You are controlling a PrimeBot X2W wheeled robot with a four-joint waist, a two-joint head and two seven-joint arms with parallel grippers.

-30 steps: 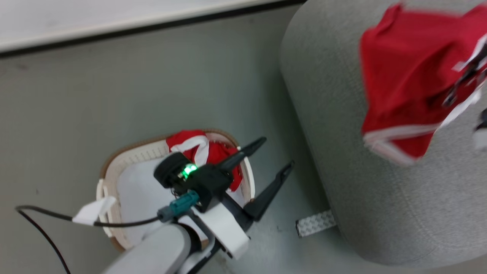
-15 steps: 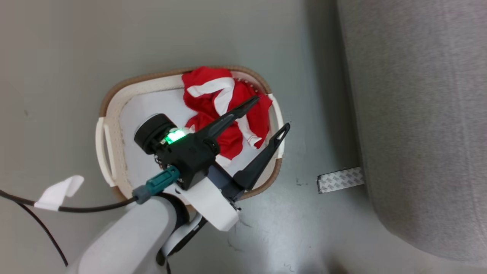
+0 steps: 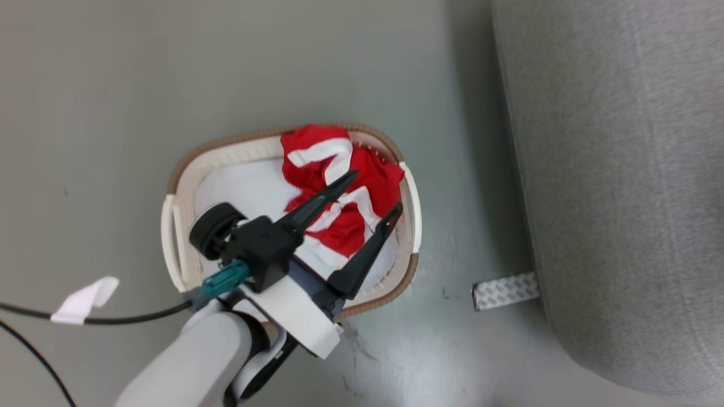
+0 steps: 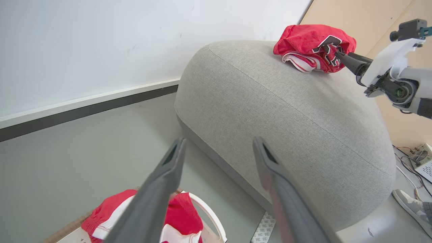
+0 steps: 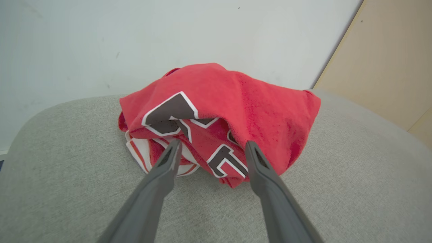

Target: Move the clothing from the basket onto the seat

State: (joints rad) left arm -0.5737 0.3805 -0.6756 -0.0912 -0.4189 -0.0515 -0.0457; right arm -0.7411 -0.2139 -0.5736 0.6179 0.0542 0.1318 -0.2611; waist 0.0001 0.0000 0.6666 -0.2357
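Your left jaws hang open over the basket (image 3: pixel 226 152), with a red garment (image 3: pixel 373 175) lying below and between them. Your right jaws are spread open too, their tips at the numbered red garment (image 5: pixel 256 101) heaped on the seat (image 5: pixel 67 152).

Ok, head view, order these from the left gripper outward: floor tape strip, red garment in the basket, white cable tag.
1. Red garment, directly under the left gripper, in the basket.
2. Tape strip, on the floor to the right, beside the seat.
3. White cable tag, far to the left.
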